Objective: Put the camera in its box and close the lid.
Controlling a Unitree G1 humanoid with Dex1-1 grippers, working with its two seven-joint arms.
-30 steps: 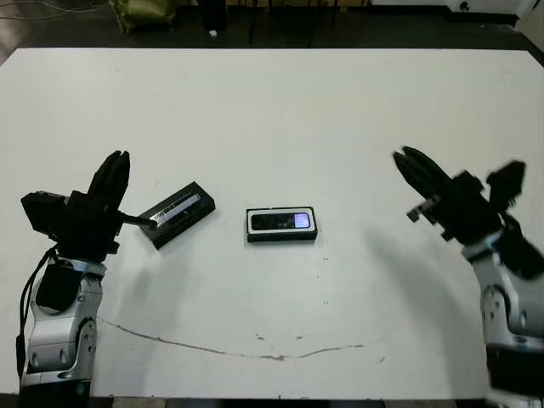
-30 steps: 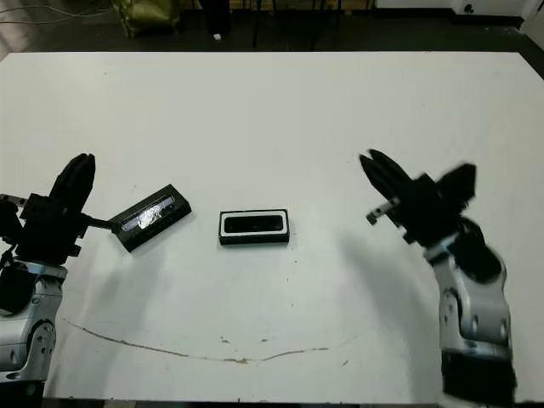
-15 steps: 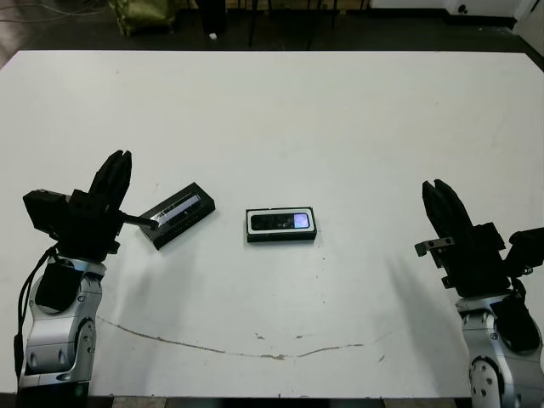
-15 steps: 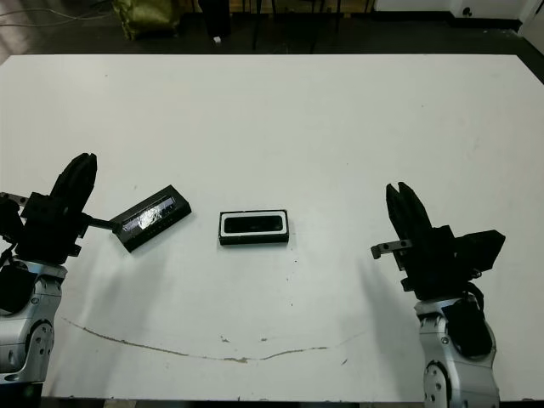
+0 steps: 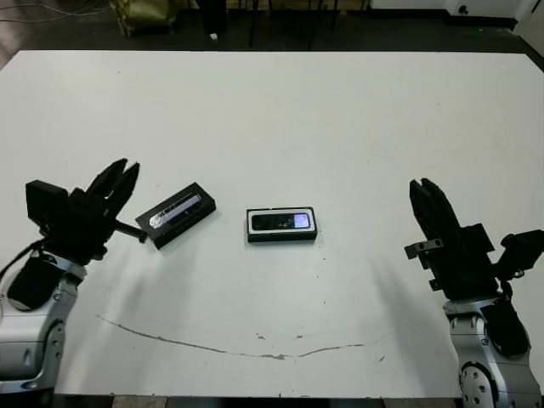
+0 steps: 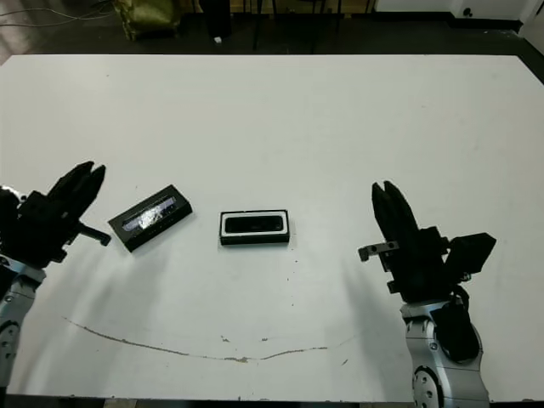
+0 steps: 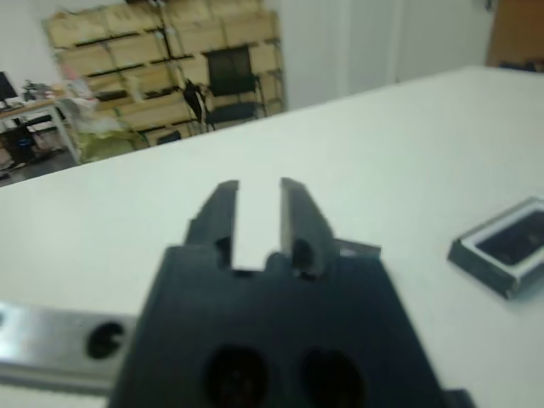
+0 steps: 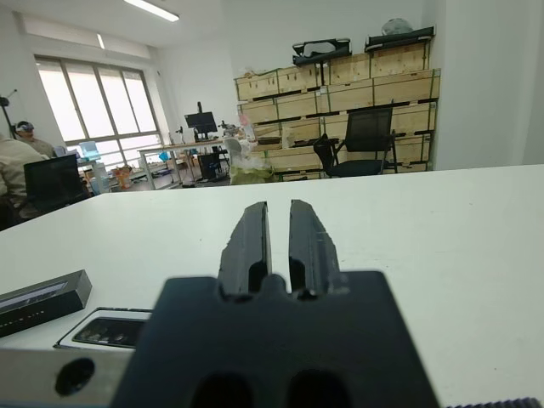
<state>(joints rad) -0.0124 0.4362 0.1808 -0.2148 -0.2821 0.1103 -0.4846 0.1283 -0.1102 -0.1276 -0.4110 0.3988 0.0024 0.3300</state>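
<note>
Left gripper [image 5: 121,174]: fingers a little apart, holding nothing, raised at the table's left side, just left of the lid.
Right gripper [image 6: 387,197]: fingers nearly together, empty, raised at the right, well apart from the box.
Lid [image 5: 176,214]: lies flat and angled, silvery stripe up, just left of the box.
Box [image 5: 282,224]: mid-table, open.
Camera [image 5: 284,222]: lying inside the box.
Table [image 5: 289,110]: white, with a thin dark line near its near edge.
</note>
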